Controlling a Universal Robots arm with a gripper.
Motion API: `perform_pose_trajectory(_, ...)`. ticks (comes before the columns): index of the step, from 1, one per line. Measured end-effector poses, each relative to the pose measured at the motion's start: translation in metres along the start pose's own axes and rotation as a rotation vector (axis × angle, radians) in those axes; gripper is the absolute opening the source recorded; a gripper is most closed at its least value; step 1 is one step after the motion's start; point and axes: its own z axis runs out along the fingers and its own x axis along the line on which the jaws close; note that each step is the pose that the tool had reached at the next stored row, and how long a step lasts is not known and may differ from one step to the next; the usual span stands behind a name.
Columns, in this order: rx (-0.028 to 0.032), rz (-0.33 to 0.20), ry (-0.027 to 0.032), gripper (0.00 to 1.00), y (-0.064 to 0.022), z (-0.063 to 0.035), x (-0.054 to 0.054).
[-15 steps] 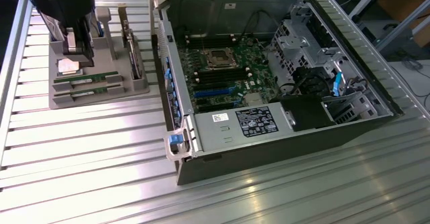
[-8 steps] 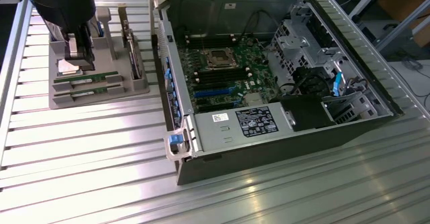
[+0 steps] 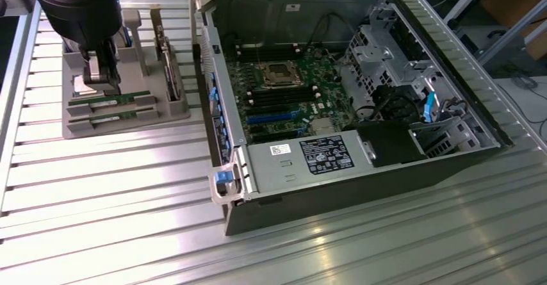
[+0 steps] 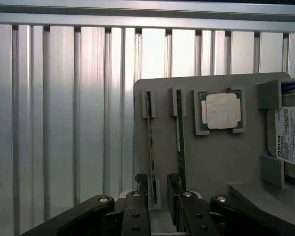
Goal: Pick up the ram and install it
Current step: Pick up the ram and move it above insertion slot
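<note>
Two ram sticks stand on edge in slots of a grey holder tray (image 3: 128, 122) on the exterior view's left: one ram stick (image 3: 109, 99) and its twin (image 3: 115, 113). In the wrist view they appear edge-on as thin green strips, one ram stick (image 4: 150, 147) and the other (image 4: 180, 132). My gripper (image 3: 104, 80) hangs low over the tray's end, right above the sticks. Its dark fingers (image 4: 142, 184) stand apart and open, straddling the end of the first stick without closing on it (image 4: 157, 186).
An open computer case (image 3: 444, 170) lies on the ribbed metal table (image 3: 102, 195), with the motherboard's dark memory slots (image 3: 278, 97) exposed. The tray also holds a square silver processor (image 4: 222, 110), a hard drive (image 4: 291, 135) and upright cards (image 3: 171, 67).
</note>
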Motion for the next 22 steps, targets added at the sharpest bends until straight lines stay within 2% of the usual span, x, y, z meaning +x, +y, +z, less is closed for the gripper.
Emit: perform_pose_trajectory(22, -0.0001, -0.009, 0.0003, 0.3, 0.003, 0.0235, 0.005)
